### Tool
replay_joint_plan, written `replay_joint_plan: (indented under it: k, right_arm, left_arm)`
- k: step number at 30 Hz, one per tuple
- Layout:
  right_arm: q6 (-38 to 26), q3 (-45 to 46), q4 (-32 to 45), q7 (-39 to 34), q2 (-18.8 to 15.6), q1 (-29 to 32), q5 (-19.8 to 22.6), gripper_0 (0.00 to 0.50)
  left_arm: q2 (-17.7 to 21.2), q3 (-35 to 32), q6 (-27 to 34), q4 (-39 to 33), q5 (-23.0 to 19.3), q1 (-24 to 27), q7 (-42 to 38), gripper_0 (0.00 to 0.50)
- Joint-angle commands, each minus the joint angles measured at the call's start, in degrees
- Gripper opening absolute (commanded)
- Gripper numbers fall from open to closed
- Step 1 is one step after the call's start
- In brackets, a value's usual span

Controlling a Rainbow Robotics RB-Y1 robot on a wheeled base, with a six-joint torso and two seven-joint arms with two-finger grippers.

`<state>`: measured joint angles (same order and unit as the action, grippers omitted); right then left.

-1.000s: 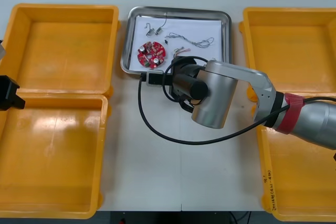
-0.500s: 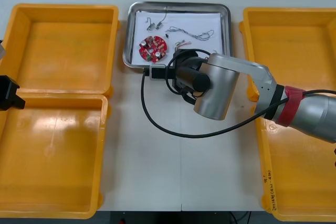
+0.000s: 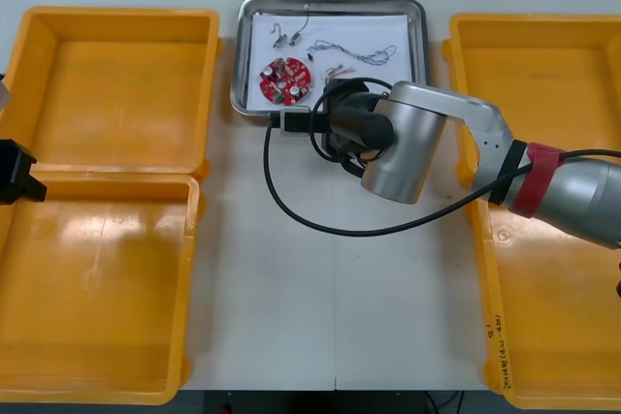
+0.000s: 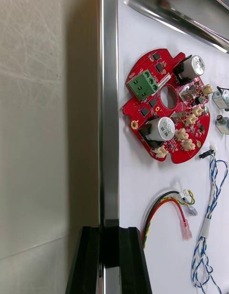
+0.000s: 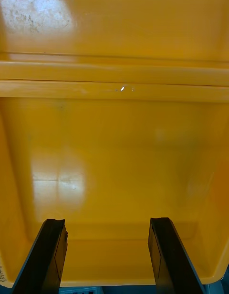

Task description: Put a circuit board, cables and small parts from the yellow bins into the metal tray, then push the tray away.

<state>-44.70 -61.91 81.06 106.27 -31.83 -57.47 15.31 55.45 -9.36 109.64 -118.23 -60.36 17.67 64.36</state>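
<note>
The metal tray (image 3: 236, 65), white inside, lies at the table's far middle. In it are a round red circuit board (image 3: 282, 80), a twisted blue and white cable (image 3: 354, 50), a red and yellow cable (image 3: 338, 73) and small metal parts (image 3: 283, 41). My right gripper (image 3: 283, 121) is shut on the tray's near rim, gripping it near the middle. The right wrist view has the gripper (image 4: 109, 232) on the rim (image 4: 109, 108), beside the board (image 4: 167, 120) and both cables (image 4: 207, 227). My left gripper (image 5: 107, 227) hangs open over a bin.
Two yellow bins (image 3: 116, 75) stand on the left and two (image 3: 539, 84) on the right; nothing lies in the parts of them that I see. A black hose (image 3: 291, 215) from my right arm loops over the table in front of the tray.
The tray has slid toward the table's far edge, with my right gripper moving along at its near rim. The left arm has stayed still.
</note>
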Motion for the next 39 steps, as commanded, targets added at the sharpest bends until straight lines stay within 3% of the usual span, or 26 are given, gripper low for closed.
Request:
replay_joint_plan:
  k: [1,7,21,22,23,24,25,26,29,31,39]
  right_arm:
    - [0.4,-0.3,-1.9,2.0,-0.9,-3.6,0.6,0.000]
    - [0.5,-0.2,-5.1,2.4,0.5,-5.8,3.1,0.000]
    - [0.5,-0.1,-5.2,2.4,0.4,-5.8,3.1,0.000]
    - [0.5,-0.1,-5.2,2.4,0.5,-5.8,3.2,0.079]
    - [0.5,-0.1,-5.2,2.4,0.5,-5.8,3.2,0.112]
    - [0.3,-0.1,-5.2,2.4,0.6,-5.8,3.2,0.192]
    - [0.1,0.0,-5.2,2.4,0.7,-5.8,3.2,0.219]
    - [-0.5,0.6,-5.2,2.5,1.1,-5.8,3.2,0.303]
    - [-2.2,1.8,-5.2,2.6,2.0,-5.8,3.2,0.462]
    - [-3.4,2.7,-5.2,2.8,2.4,-5.8,3.2,0.500]
    - [-7.3,5.7,-3.8,3.2,3.3,-5.8,4.7,0.500]
  left_arm:
    - [2.7,-1.9,0.4,-1.5,-0.5,-0.8,-4.6,0.500]
    - [2.7,-1.9,0.4,-1.5,-0.5,-0.8,-4.6,0.500]
    - [2.7,-1.9,0.4,-1.5,-0.5,-0.8,-4.6,0.500]
    - [2.7,-1.9,0.4,-1.5,-0.5,-0.8,-4.6,0.500]
    - [2.7,-1.9,0.4,-1.5,-0.5,-0.8,-4.6,0.500]
    - [2.7,-1.9,0.4,-1.5,-0.5,-0.8,-4.6,0.500]
    - [2.7,-1.9,0.4,-1.5,-0.5,-0.8,-4.6,0.500]
    - [2.7,-1.9,0.4,-1.5,-0.5,-0.8,-4.6,0.500]
    - [2.7,-1.9,0.4,-1.5,-0.5,-0.8,-4.6,0.500]
    - [2.7,-1.9,0.4,-1.5,-0.5,-0.8,-4.6,0.500]
    - [2.7,-1.9,0.4,-1.5,-0.5,-0.8,-4.6,0.500]
